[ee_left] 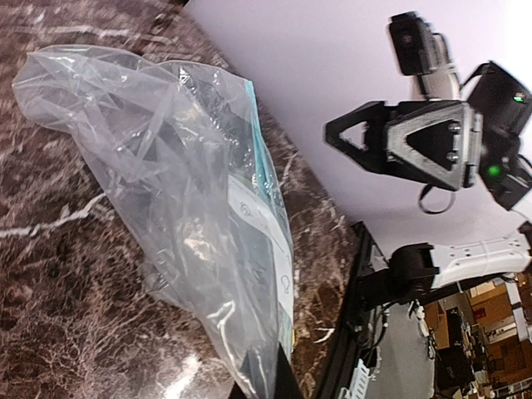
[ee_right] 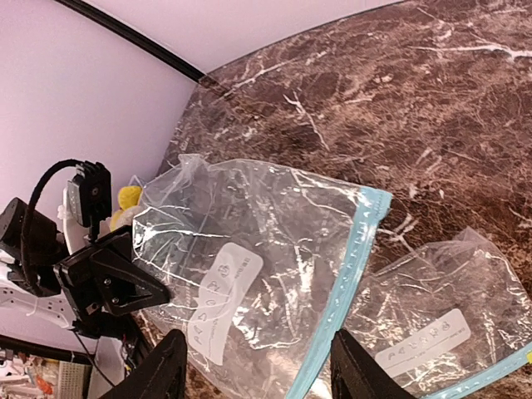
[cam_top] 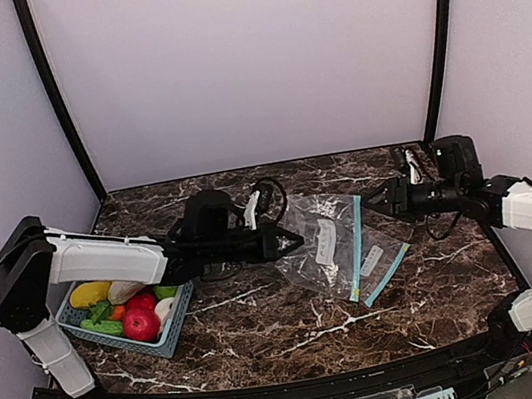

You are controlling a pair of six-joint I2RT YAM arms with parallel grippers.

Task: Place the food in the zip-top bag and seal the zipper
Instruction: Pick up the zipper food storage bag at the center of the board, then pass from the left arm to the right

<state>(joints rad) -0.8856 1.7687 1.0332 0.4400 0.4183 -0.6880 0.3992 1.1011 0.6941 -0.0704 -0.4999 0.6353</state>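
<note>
Right gripper [ee_right: 262, 374] stands wide open, empty; left gripper [cam_top: 288, 241] unclear; the bag [ee_right: 249, 249] looks thin, slippery, better pinch its zipper edge [ee_right: 353, 258]

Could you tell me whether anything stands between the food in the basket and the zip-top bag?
Nothing lies on the table between food and bag; only the left gripper sits at the bag's near edge, and the zipper faces away.

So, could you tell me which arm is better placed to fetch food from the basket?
Left, probably. The basket of food sits beside the left arm's base, while the right gripper hangs open beyond the bags, farthest from it.
</note>
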